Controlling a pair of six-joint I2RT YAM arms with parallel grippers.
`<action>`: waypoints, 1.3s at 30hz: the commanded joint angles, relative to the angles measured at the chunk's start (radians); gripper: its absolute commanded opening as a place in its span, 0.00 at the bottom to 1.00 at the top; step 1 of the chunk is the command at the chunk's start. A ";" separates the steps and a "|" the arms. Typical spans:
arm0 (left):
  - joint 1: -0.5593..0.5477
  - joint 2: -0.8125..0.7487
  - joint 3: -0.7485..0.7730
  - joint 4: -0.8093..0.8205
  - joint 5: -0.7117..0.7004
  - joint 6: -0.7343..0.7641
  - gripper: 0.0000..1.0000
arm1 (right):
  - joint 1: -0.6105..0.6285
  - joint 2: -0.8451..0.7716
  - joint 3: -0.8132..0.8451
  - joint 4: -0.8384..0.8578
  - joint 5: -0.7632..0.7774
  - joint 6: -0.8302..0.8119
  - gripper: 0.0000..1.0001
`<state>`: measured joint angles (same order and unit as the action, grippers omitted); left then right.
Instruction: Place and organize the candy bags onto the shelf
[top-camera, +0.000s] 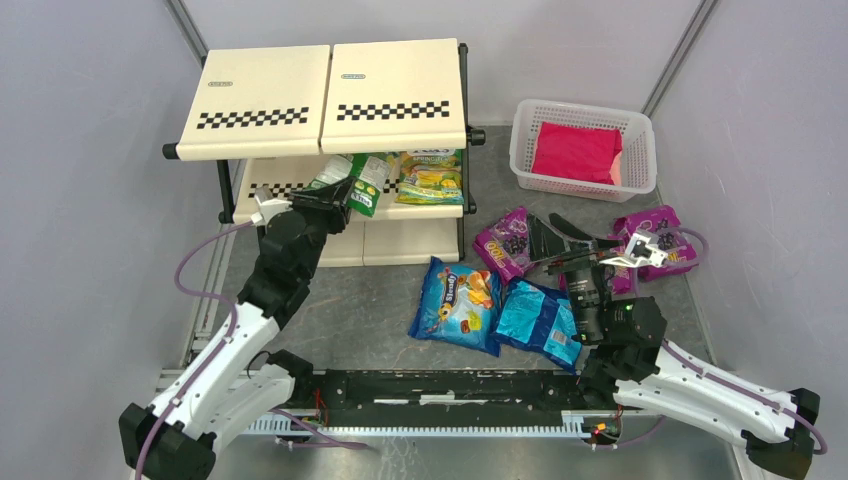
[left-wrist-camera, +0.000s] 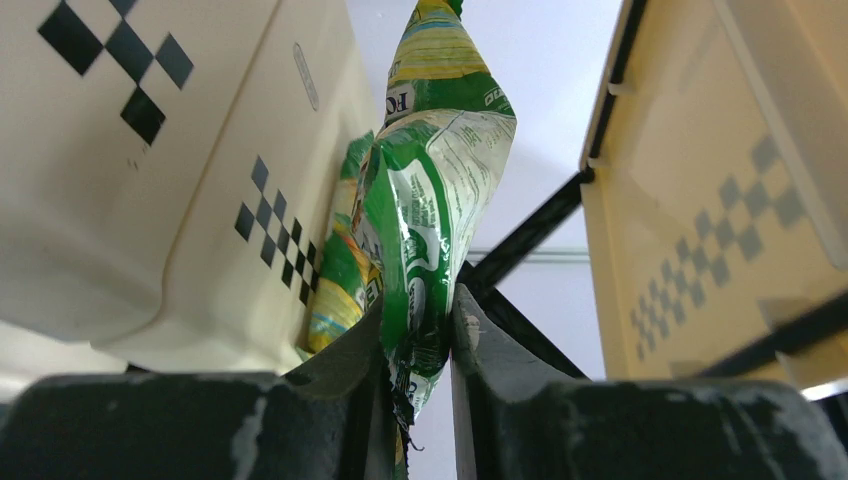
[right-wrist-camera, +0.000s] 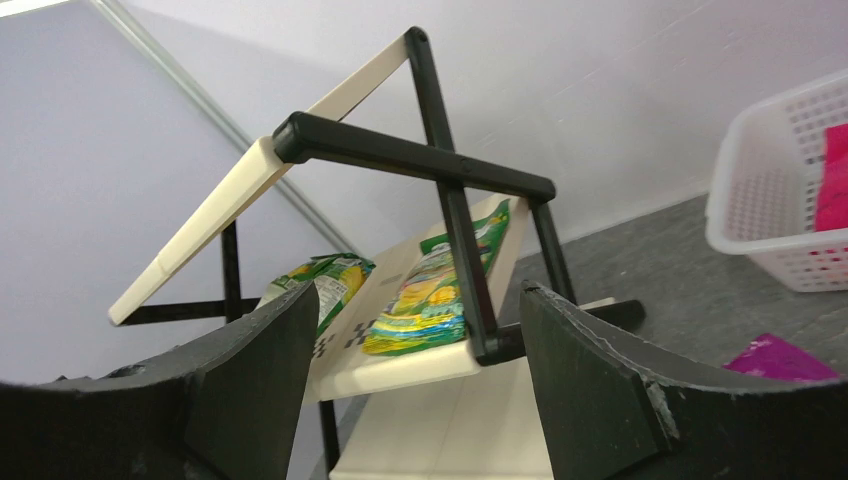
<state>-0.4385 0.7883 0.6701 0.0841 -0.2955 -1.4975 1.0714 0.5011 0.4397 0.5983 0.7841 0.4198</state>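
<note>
The left pincer (left-wrist-camera: 418, 345) pinches one end of a glossy green-yellow candy packet (left-wrist-camera: 440, 180) whose long axis runs straight ahead over the 2nd tier of the cream checkered plastic shelf (top-camera: 262, 100), seemingly just left of the matching packet (top-camera: 432, 178) lying there; the right pincer (right-wrist-camera: 415, 300) is spread

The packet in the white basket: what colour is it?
Bright pinkish red; the packet shows best in the top external view.

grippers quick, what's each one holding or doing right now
Left gripper: closed on a green-yellow candy bag.
Right gripper: open, holding nothing.
</note>
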 joint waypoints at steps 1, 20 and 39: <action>0.004 0.078 0.102 0.032 -0.098 0.065 0.18 | 0.001 -0.043 -0.011 -0.030 0.085 -0.098 0.79; 0.002 0.310 0.171 0.100 -0.167 0.009 0.27 | 0.000 -0.072 -0.055 0.020 0.141 -0.179 0.80; 0.002 0.188 0.173 -0.295 0.051 0.019 0.65 | 0.001 -0.066 -0.042 -0.004 0.049 -0.100 0.79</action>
<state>-0.4381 0.9859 0.8459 -0.1947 -0.2848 -1.5089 1.0714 0.4313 0.3943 0.5846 0.8654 0.3023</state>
